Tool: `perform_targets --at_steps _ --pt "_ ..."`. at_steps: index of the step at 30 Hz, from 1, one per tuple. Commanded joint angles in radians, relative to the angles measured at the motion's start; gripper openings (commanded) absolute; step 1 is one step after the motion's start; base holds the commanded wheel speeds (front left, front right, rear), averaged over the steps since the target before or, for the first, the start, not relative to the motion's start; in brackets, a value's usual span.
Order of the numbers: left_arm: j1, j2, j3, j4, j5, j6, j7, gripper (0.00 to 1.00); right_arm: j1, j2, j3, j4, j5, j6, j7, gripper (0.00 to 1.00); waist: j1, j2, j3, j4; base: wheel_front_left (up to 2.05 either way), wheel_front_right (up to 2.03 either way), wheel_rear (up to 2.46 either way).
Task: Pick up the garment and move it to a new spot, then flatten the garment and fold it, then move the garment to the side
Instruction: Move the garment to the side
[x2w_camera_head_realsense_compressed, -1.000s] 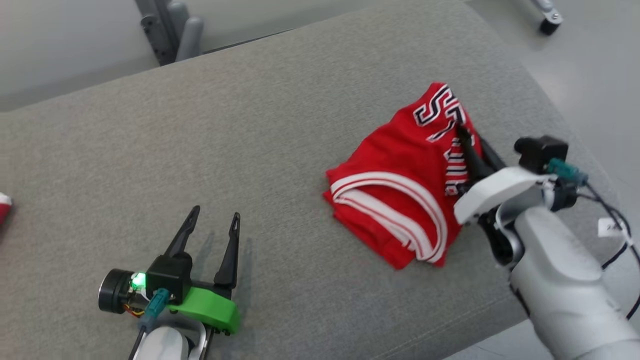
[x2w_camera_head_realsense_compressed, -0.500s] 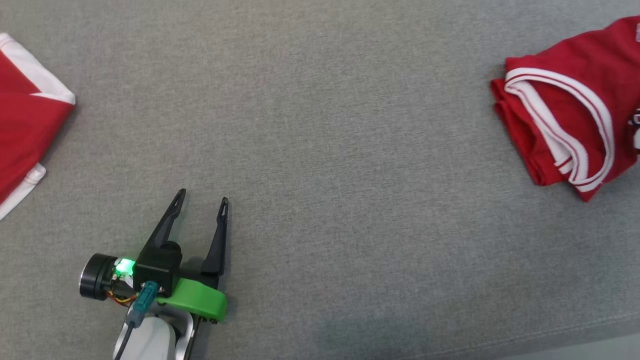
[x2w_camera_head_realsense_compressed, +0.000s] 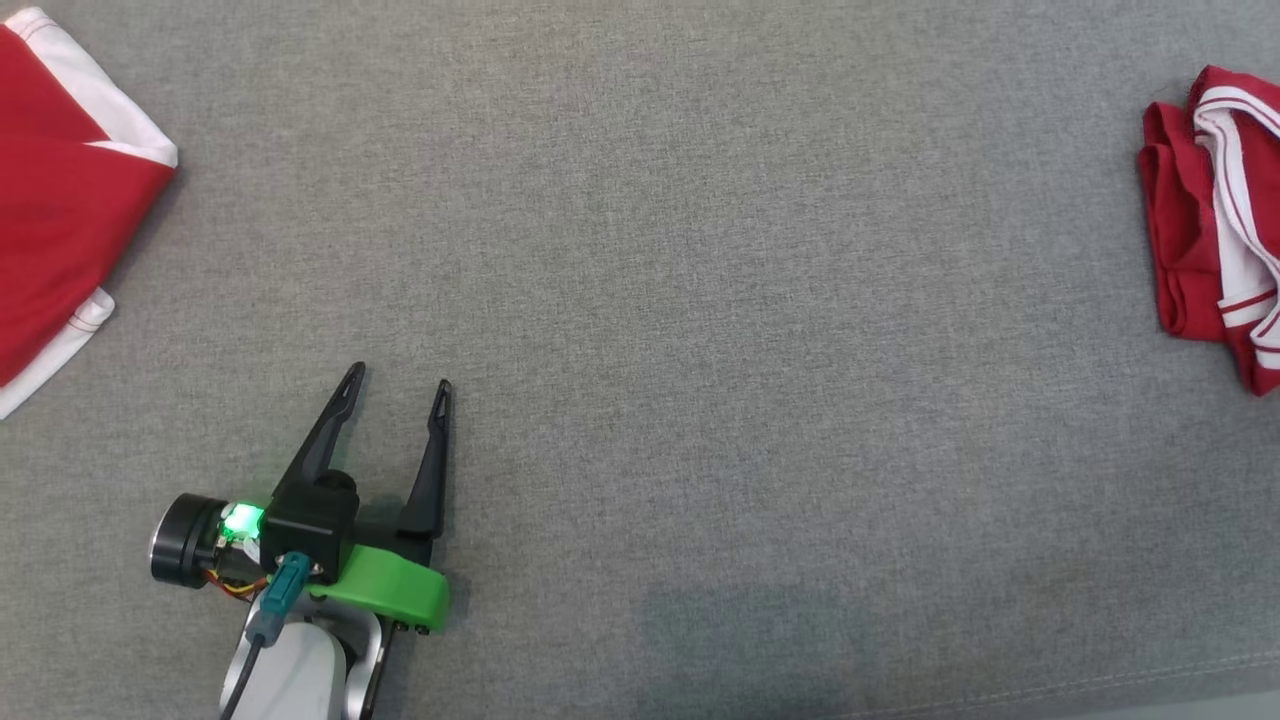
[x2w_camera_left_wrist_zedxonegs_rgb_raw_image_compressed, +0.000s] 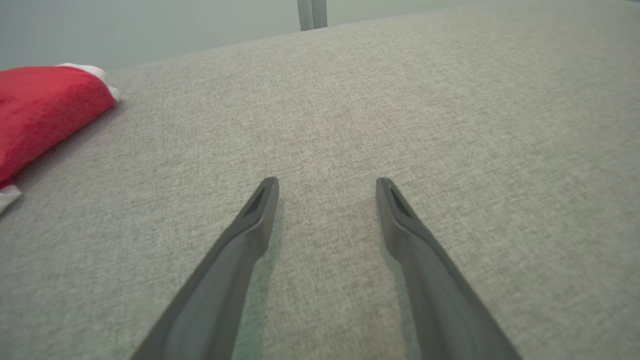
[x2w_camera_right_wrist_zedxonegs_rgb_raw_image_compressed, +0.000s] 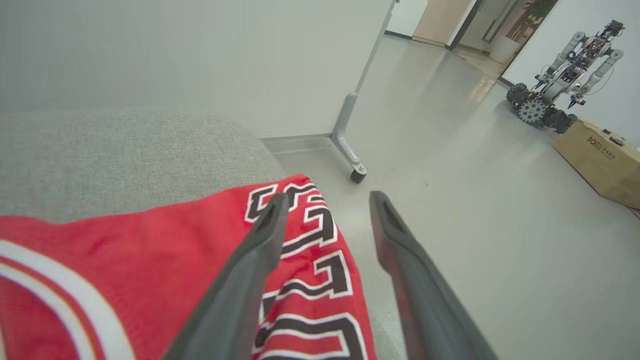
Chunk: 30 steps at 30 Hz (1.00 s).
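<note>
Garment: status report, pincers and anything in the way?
Left pincer open over grey cushion. Right pincer open, above garment, not gripping. Garment lies at cushion's right end. Second red garment far left, apart.

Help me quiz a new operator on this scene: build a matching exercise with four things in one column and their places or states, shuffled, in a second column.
Things
1. left gripper
2. right gripper
3. folded jersey
4. cardboard box

Places or states
A. on the floor, off the grey cushion
B. open, above bare cushion
C. on the cushion, at the head view's right edge
D. open, one finger crossing the black-and-white lettering

Pairs: 1-B, 2-D, 3-C, 4-A
</note>
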Motion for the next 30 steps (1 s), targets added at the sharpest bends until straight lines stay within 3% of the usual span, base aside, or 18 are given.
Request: perform_targets --at_steps 1,5,14,20,25,30 --pt "-0.009 0.0 0.005 0.003 -0.007 0.004 0.0 1.0 -0.001 0.027 -0.001 -0.022 -0.004 -0.002 -0.002 1.0 -0.0001 0.0073 -0.011 -0.001 0.0 0.0 0.0" --pt "0.001 -0.009 0.009 0.013 -0.017 0.009 0.0 1.0 -0.018 0.083 0.078 -0.131 0.036 -0.002 -0.003 1.0 -0.0001 0.0073 -0.049 -0.003 0.0 0.0 0.0" --pt "0.05 -0.036 0.02 0.043 -0.043 0.018 0.0 1.0 0.124 0.213 0.505 -0.356 0.294 -0.002 -0.003 1.0 -0.0001 0.0073 -0.185 -0.002 0.0 0.0 0.0" --pt "0.085 -0.046 0.043 0.06 -0.063 0.029 0.0 1.0 0.27 0.258 0.659 -0.453 0.394 -0.002 -0.003 1.0 -0.0001 0.0073 -0.263 0.011 0.0 0.0 0.0" --pt "0.128 -0.052 0.069 0.072 -0.081 0.043 0.0 1.0 0.428 0.308 0.702 -0.502 0.455 -0.002 -0.003 1.0 -0.0001 0.0073 -0.33 0.023 0.0 0.0 0.0" --pt "0.168 -0.054 0.08 0.081 -0.088 0.047 0.0 1.0 0.58 0.351 0.716 -0.552 0.424 -0.001 -0.003 1.0 -0.0001 0.0073 -0.386 0.032 0.0 0.0 0.0"
